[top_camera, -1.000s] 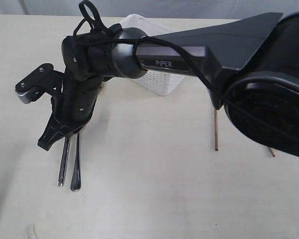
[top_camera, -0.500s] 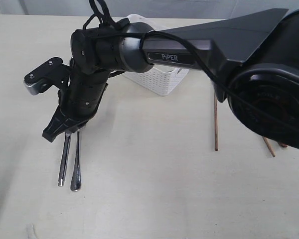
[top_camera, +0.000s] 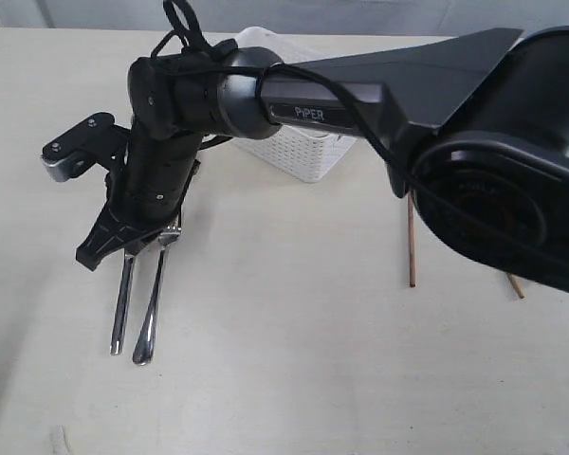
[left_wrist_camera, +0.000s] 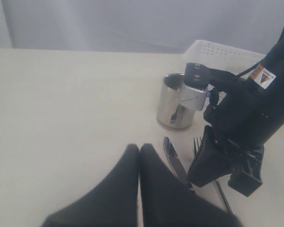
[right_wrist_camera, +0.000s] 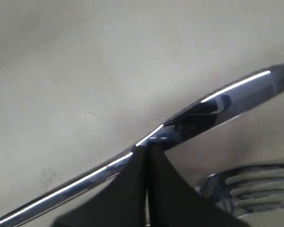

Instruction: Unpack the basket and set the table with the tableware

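The right tool [right_wrist_camera: 147,151] has its jaws pressed together on nothing, with the tips right at the steel knife [right_wrist_camera: 213,106]. The fork [right_wrist_camera: 255,187] lies just beside that blade. The left tool [left_wrist_camera: 139,152] is also closed and empty. The knife lies just ahead of its tips, a shiny cup [left_wrist_camera: 174,101] stands farther ahead, and the white basket [left_wrist_camera: 222,49] is beyond the cup. The right arm [left_wrist_camera: 255,109] partly blocks the basket. Two chopsticks [top_camera: 411,242] lie well apart from both tools on the pale cream bench [top_camera: 294,360]. A grey backdrop [left_wrist_camera: 132,23] rises behind the bench.
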Action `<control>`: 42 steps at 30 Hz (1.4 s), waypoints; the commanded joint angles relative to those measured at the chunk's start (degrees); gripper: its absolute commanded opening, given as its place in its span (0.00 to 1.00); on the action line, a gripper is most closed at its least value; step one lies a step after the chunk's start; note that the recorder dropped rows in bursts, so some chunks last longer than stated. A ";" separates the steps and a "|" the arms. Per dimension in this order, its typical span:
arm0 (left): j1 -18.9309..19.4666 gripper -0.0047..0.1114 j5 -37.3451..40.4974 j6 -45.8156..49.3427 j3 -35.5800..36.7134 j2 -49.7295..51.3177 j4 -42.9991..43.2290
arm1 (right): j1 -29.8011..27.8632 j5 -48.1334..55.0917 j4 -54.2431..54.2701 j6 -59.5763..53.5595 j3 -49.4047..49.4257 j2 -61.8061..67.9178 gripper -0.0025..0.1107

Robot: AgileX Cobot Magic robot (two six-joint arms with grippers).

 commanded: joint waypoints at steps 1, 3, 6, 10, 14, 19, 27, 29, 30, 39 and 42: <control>-0.26 0.04 -0.12 0.17 0.21 -0.21 0.05 | -0.22 3.15 -0.27 0.00 -1.38 -2.09 0.02; -0.26 0.04 -0.12 0.17 0.21 -0.21 0.05 | -0.22 4.85 -0.69 0.15 -1.38 -2.52 0.02; -0.26 0.04 -0.12 0.17 0.21 -0.21 0.05 | -0.22 10.26 -0.69 0.15 -1.27 -2.40 0.02; -0.26 0.04 -0.12 0.17 0.21 -0.21 0.05 | 1.29 11.36 -0.30 0.02 1.16 -2.52 0.02; -0.26 0.04 -0.12 0.17 0.21 -0.21 0.05 | 2.79 10.07 -0.30 -0.19 3.05 -2.52 0.02; -0.26 0.04 -0.12 0.17 0.21 -0.21 0.05 | 4.31 8.99 0.20 -0.80 3.17 -2.52 0.02; -0.26 0.04 -0.12 0.17 0.21 -0.21 0.05 | 4.52 8.64 0.76 -0.83 3.17 -2.52 0.02; -0.26 0.04 -0.12 0.17 0.21 -0.21 0.05 | 4.52 8.57 1.27 -0.83 3.17 -2.41 0.02; -0.26 0.04 -0.12 0.17 0.21 -0.21 0.05 | 4.52 8.57 1.27 -0.83 3.17 -2.41 0.02; -0.26 0.04 -0.12 0.17 0.21 -0.21 0.05 | 5.04 8.57 1.91 -0.83 3.17 -2.41 0.02; -0.26 0.04 -0.12 0.17 0.21 -0.21 0.05 | 5.15 8.69 1.91 -0.83 3.17 -2.41 0.02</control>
